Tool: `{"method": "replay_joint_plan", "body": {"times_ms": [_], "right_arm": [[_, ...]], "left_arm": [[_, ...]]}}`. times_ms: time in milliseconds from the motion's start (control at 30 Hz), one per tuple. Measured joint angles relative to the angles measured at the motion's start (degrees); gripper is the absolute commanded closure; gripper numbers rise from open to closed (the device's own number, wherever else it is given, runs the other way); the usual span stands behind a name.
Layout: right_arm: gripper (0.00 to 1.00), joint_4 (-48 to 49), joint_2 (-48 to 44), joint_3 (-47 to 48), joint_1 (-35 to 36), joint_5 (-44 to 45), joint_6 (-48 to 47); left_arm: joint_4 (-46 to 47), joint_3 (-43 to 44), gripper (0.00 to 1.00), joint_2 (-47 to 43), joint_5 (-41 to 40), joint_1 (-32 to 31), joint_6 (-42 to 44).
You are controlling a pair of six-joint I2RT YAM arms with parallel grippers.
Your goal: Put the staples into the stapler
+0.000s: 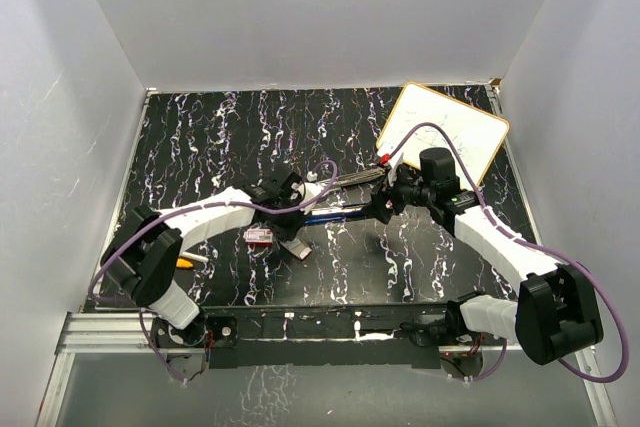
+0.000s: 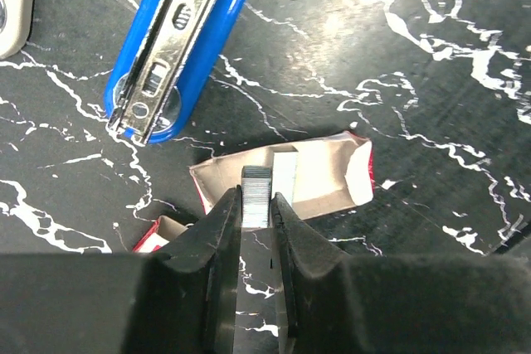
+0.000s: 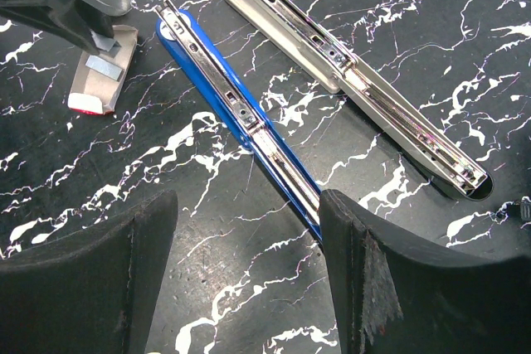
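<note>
Where the top external camera looked down, the blue stapler [image 1: 335,212] lay hinged open between the left gripper [image 1: 290,190] and the right gripper [image 1: 385,202]. The red staple box [image 1: 260,237] sat just nearer, beside its inner tray [image 1: 297,247].

Left wrist view: the left gripper [image 2: 259,203] was pinched tight on a strip of staples [image 2: 257,180] over the inner tray [image 2: 323,176] (whether it had cleared the tray could not be told). The strip was apart from the magazine channel [image 2: 170,31]. The step probably called for a straight lift, a level strip, and lengthwise alignment with the channel.

Right wrist view: the right gripper [image 3: 249,205] stood wide and held nothing, poised over the blue stapler [image 3: 241,109], where it might steady the base.
</note>
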Motion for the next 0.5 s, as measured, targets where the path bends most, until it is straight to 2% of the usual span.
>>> {"method": "replay_joint_plan", "body": {"times_ms": [267,500], "right_arm": [[0.28,0.0,0.0,0.0,0.0,0.0,0.0],[0.28,0.0,0.0,0.0,-0.3,0.2,0.0]], "left_arm": [[0.7,-1.7,0.94,-5.7,6.0,0.0,3.1],[0.3,0.6,0.94,-1.9,7.0,-3.4,5.2]]}}
